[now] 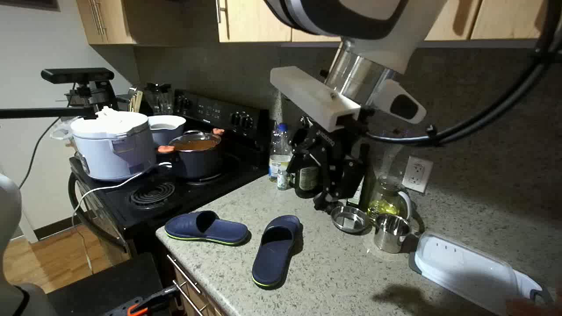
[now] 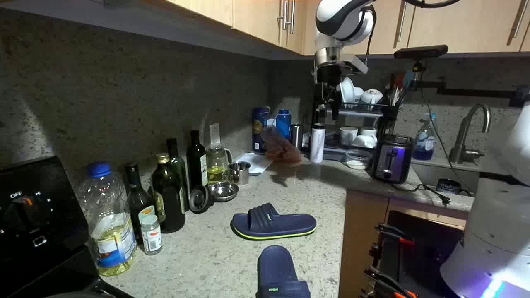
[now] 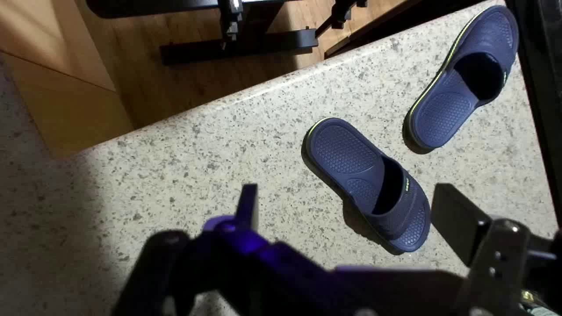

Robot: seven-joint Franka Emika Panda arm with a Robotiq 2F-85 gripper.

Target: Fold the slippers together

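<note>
End effector (image 3: 347, 206): spread, its two fingers (image 3: 459, 224) well apart; it pointed down and hung above the worktop (image 1: 342, 281).
Stove-side slipper (image 1: 230, 231): lay sole down near the front corner of the worktop, toe toward the stove (image 1: 153, 193).
Farther slipper (image 1: 268, 261): lay sole down, heel toward the front edge, toe toward the back; in the wrist view its toe end showed in the gap between the fingers.
Gap between the two: they lay apart and at an angle, heels near each other.
Colour of both: dark blue, with a thin yellow-green line along the sole.
Stove top: carried a white cooker (image 1: 112, 151) and a dark pot (image 1: 197, 160) with orange-brown contents.
Bottles (image 2: 169, 198): stood upright along the wall (image 2: 145, 95), a small jar (image 2: 151, 236) just beside them.
Metal bowl (image 2: 225, 192): sat near the bottles; a metal cup (image 2: 240, 174) stood just beside it, and near that a glass jug (image 2: 218, 165) with yellow liquid.
White tray (image 1: 465, 267): lay beyond the cup.
Far end: a toaster (image 2: 391, 159) stood near a rack (image 2: 360, 112) that held white cups (image 2: 348, 135).
</note>
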